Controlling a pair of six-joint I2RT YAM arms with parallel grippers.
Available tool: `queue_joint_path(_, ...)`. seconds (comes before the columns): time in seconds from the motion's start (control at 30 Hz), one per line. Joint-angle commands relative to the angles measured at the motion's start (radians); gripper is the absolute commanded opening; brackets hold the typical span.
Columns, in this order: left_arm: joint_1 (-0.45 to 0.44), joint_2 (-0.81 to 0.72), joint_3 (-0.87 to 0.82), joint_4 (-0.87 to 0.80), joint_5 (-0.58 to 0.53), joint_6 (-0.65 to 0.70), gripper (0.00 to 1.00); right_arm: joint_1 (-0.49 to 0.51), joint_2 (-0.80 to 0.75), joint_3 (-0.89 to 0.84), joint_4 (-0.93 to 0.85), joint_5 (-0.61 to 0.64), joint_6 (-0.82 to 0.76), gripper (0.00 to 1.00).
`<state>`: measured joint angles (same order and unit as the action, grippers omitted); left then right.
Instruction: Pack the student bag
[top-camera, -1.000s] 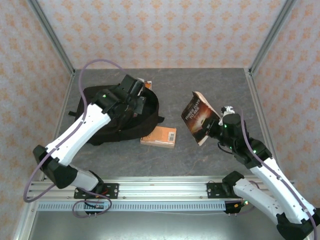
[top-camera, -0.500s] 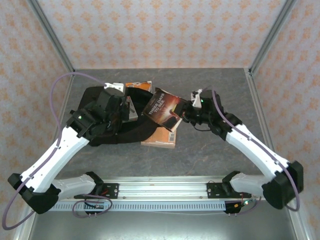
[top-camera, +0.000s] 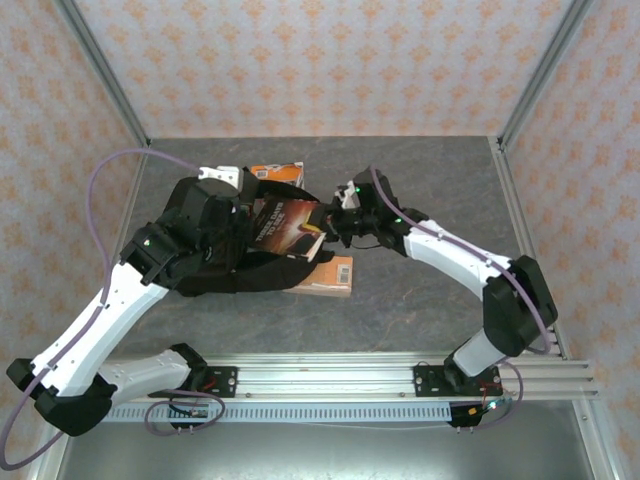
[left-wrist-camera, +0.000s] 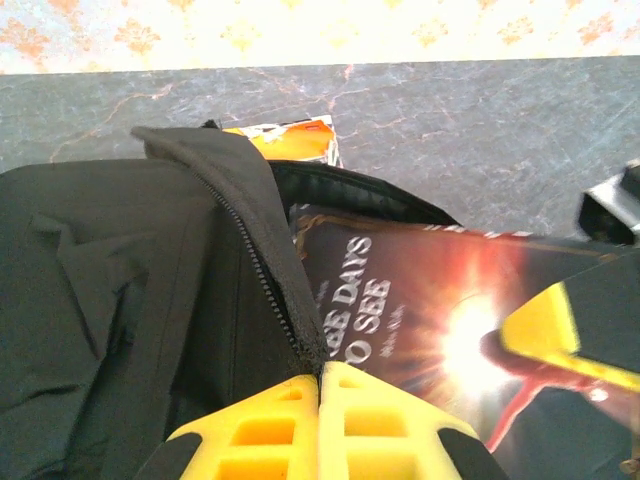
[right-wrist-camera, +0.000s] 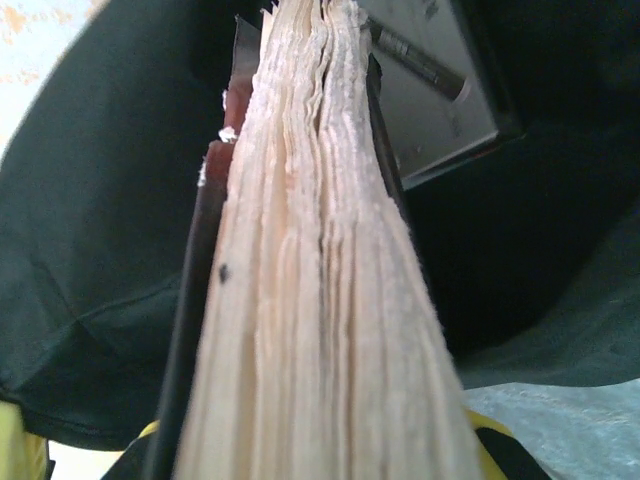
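Top external, table: grey marbled tabletop (top-camera: 430, 180), open surface from 12 round to 5 o'clock.
Bag: large black soft fabric backpack (top-camera: 240, 278) at 9 o'clock, zipper flap lifted.
Paperback: dark paperback book with red-orange glow (top-camera: 287, 225), tilted, its 9 o'clock edge under the flap.
Orange book (top-camera: 325, 275): flat, touching the backpack's 5 o'clock edge.
Left gripper (left-wrist-camera: 320, 378): fingers together, pinching the zipper rim.
Right gripper (top-camera: 328, 224): clamped on the paperback's 3 o'clock edge.

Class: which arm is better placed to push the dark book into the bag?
Likely right. The right jaws clamp the dark book at the mouth of the student bag; the left jaws pinch its zipper flap.
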<state>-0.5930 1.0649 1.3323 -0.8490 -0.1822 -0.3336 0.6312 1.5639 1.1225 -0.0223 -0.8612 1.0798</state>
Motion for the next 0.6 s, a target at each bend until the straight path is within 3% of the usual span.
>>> queue_joint_path(0.0, 0.002, -0.036, 0.029, 0.065, 0.035, -0.01, 0.0, 0.015, 0.055, 0.035, 0.166, -0.074, 0.099, 0.0)
queue_joint_path(0.17, 0.001, -0.045, 0.031, 0.065, 0.064, -0.005, 0.0, 0.039, 0.186, 0.101, 0.239, -0.079, 0.146, 0.0)
queue_joint_path(0.3, 0.001, -0.051, 0.033, 0.061, 0.097, 0.008, 0.0, 0.055, 0.287, 0.178, 0.209, -0.065, 0.045, 0.0)
queue_joint_path(0.43, 0.001, -0.055, 0.03, 0.058, 0.114, 0.015, 0.0, 0.066, 0.374, 0.208, 0.355, -0.06, 0.072, 0.0)
queue_joint_path(0.57, 0.001, -0.059, 0.03, 0.05, 0.11, 0.019, 0.0, 0.103, 0.481, 0.362, 0.214, -0.038, -0.023, 0.0)
